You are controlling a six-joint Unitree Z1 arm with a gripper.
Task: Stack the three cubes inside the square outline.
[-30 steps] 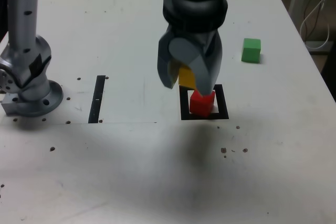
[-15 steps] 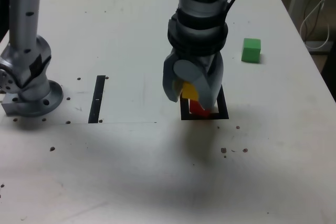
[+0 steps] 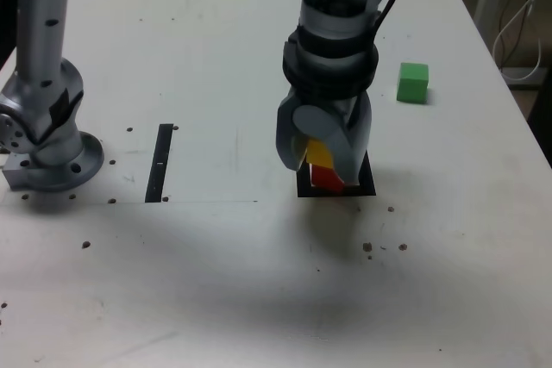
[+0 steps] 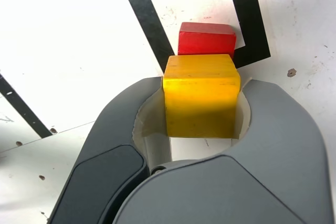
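The gripper (image 4: 202, 95) clasps the yellow cube (image 4: 202, 98) near the red cube (image 4: 207, 40); misaligned (a slight offset would do), it could topple off.

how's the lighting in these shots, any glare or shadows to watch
exterior view: pale glare on the near tabletop, soft shadow below the gripper; wrist view: surface washed out near white, shading on the yellow cube's lower face
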